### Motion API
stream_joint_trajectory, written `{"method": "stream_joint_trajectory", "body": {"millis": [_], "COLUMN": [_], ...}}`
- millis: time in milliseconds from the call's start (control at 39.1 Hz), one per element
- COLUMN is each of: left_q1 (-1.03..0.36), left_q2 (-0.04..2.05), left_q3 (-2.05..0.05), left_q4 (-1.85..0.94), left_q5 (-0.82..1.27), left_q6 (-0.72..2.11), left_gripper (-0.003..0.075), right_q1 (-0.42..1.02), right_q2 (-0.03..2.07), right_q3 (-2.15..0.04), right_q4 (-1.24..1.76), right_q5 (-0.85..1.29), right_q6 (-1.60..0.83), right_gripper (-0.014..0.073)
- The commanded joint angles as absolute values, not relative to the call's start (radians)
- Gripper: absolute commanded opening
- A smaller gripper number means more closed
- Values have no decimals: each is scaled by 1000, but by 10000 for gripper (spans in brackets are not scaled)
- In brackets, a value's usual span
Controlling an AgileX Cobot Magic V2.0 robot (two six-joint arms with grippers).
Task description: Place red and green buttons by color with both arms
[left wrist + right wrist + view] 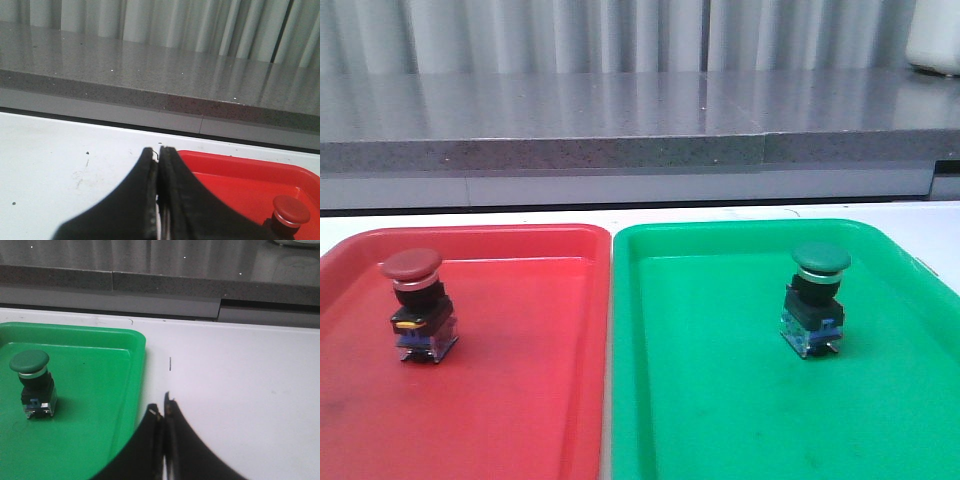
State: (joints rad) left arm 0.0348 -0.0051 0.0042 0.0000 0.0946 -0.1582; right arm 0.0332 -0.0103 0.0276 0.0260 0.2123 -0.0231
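The red button (415,305) stands upright in the red tray (520,400); it also shows in the left wrist view (290,212). The green button (817,298) stands upright in the green tray (720,400); it also shows in the right wrist view (32,385). My left gripper (158,152) is shut and empty, over the white table by the red tray's (235,180) outer corner. My right gripper (162,407) is shut and empty, beside the green tray's (100,390) outer rim. Neither gripper shows in the front view.
The two trays lie side by side on a white table (620,215). A grey speckled ledge (620,130) runs along the back, with a curtain behind it. A white object (935,35) stands at the far right on the ledge.
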Motion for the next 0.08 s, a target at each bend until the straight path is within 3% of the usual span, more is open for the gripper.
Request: {"method": "stream_joint_trajectory", "body": {"millis": [0,51], "left_q1": [35,35], "left_q2": [-21,-21], "left_q3": [27,27], "left_q4": [-7,-7], "left_q5": [13,13], "left_q6": [-162,-162], "left_gripper": [-20,-20], "right_q1": [29,29], "right_q2": [-26,-26], "right_q3": [21,21], "right_q4": [27,27], "right_q5": [131,131], "right_q6": [-30,-30], "right_gripper": [-109,-109]}}
